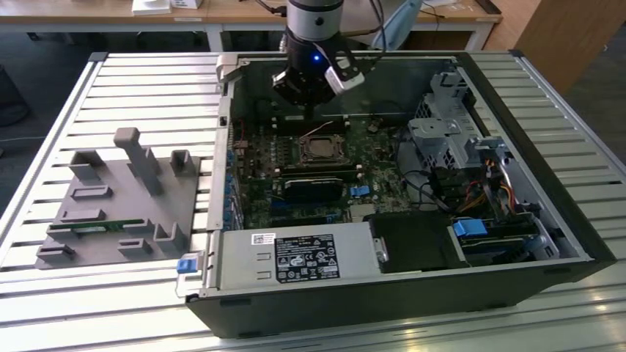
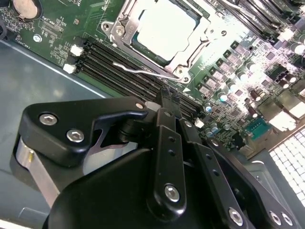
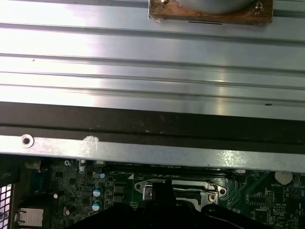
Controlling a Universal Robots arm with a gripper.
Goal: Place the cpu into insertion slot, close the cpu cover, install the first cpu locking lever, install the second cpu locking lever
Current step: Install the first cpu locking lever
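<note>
Silver-grey cpu (image 2: 164,28) within cpu cover (image 2: 194,51)

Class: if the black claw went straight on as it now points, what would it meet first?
Likely the long black memory slots, beside the thin silvery wire lever; depth is unclear.

Open room above insertion slot (image 1: 318,149), frame centre in exterior view; gripper (image 1: 311,119) hangs there. Case wall (image 1: 391,81) close above it in frame. Drive cage (image 1: 445,136) crowds right, black card (image 1: 315,187) just below, power supply (image 1: 293,258) lower centre. Grey fixture (image 1: 122,198) takes table (image 1: 146,81) at left.
</note>
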